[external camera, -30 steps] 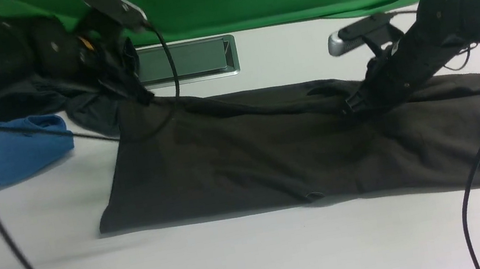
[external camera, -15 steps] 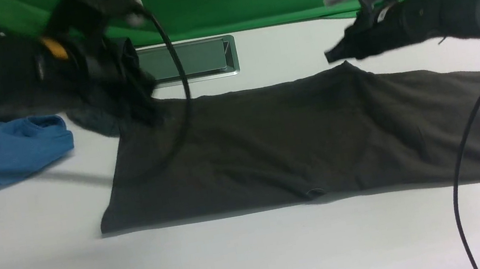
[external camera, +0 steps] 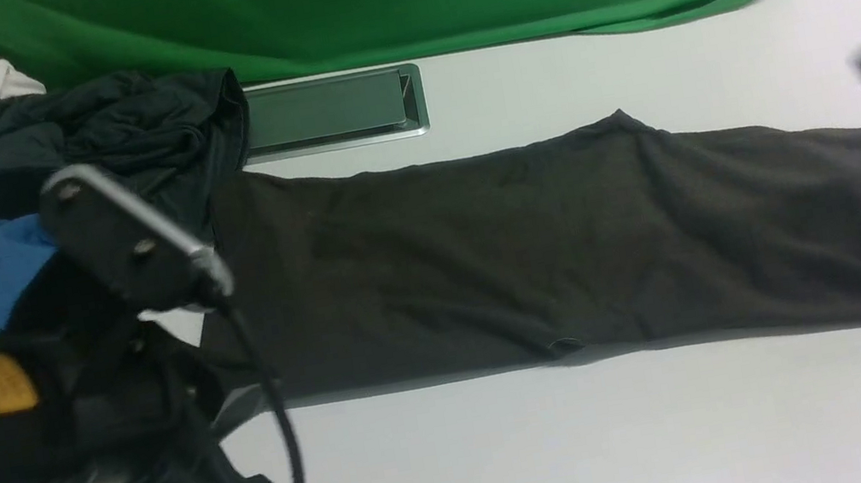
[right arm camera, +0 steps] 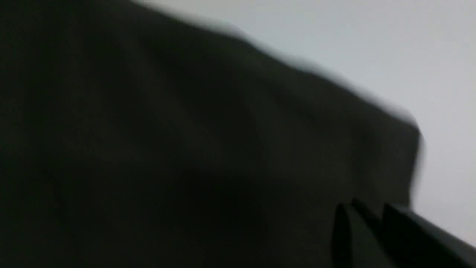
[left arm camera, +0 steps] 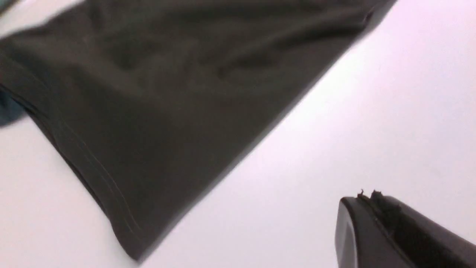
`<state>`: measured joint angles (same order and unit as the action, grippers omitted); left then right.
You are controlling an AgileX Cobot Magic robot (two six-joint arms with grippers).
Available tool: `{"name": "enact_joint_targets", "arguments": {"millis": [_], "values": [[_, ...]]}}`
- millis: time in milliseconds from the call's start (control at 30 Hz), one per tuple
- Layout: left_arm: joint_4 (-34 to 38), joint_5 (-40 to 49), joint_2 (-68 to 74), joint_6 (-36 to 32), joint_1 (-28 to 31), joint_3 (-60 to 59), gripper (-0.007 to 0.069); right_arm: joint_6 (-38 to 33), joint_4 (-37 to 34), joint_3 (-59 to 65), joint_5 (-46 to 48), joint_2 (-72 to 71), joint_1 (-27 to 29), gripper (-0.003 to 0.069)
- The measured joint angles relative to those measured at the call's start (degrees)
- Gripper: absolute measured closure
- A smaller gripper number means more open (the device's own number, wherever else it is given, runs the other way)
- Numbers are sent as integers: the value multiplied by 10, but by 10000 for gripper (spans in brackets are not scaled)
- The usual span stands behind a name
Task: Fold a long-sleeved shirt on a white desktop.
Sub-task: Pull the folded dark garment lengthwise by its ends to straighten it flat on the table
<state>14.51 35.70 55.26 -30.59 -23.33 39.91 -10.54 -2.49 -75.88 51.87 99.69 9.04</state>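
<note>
Currently the shirt [external camera: 569, 245] lay flat as a long band across the surface [external camera: 517, 461]. Left pincer [left arm camera: 366, 201] was clenched, empty, near the shirt's left hem. Right pincer [right arm camera: 366, 216]: couldn't tell. Next grab should pinch both hem corners evenly.

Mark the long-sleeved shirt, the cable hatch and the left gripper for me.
long-sleeved shirt [external camera: 569, 245]: front view, middle of the flat dark panel.
cable hatch [external camera: 330, 109]: front view, grey lid inside the silver frame.
left gripper [left arm camera: 366, 197]: left wrist view, seam where the shut fingertips meet.
</note>
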Motion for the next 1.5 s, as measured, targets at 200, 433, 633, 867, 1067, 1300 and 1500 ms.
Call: {"name": "enact_joint_targets", "arguments": {"millis": [200, 433, 633, 867, 1067, 1300, 1500], "values": [[19, -43, -32, 1, 0, -28, 606, 67, 12, 89, -22, -10, 81, 73], [54, -55, -32, -20, 0, -37, 606, 80, -8, 93, -86, 49, 86, -29], [58, -57, -32, -27, 0, -37, 606, 81, -18, 93, -100, 91, 86, -33], [59, -58, -32, -28, 0, -37, 606, 47, -52, 93, -101, 100, 81, 165], [59, -59, -32, -30, 0, -37, 606, 28, -68, 90, -94, 104, 68, 499], [60, -52, -32, -32, 0, -37, 606, -12, -64, 90, -74, 91, 67, 565], [41, -42, -34, -35, 0, -37, 606, 64, 49, 95, -36, -19, 74, 565]]}}
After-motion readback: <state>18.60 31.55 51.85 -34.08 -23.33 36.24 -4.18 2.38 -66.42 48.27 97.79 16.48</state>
